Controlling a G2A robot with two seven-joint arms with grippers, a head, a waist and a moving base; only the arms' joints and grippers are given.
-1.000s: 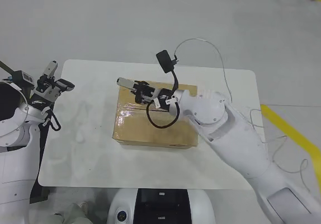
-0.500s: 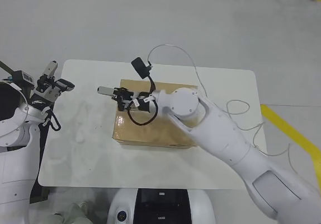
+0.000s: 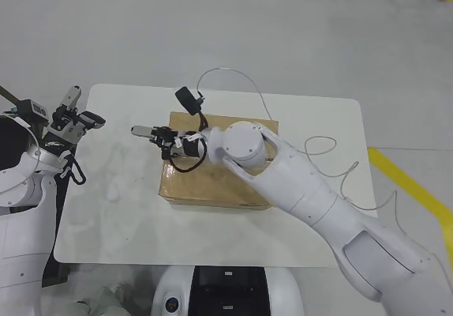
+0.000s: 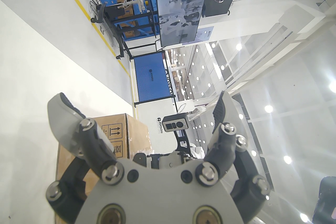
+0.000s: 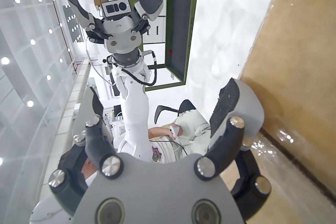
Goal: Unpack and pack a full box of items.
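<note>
The right gripper [image 5: 160, 104] holds its fingers spread wide with nothing between them. One ribbed pad [image 5: 225, 104] sits close beside the corner of the cardboard box [image 5: 302, 72]; I cannot tell whether it touches the cardboard. In the top view this gripper juts out past the box's left edge near its far corner, over the white table [image 3: 116, 213], and its arm lies across that corner of the lid.

The left gripper [image 4: 143, 112] is likewise wide open and empty. It is held up at the table's far left corner, well apart from the box.

The box lies in the middle of the table with its flaps shut and glossy tape along the seam, so its inside is hidden. The right arm covers the far left part of the lid in the top view. In the left wrist view that gripper's own body cuts off much of the box, and the right wrist view shows just one corner.
</note>
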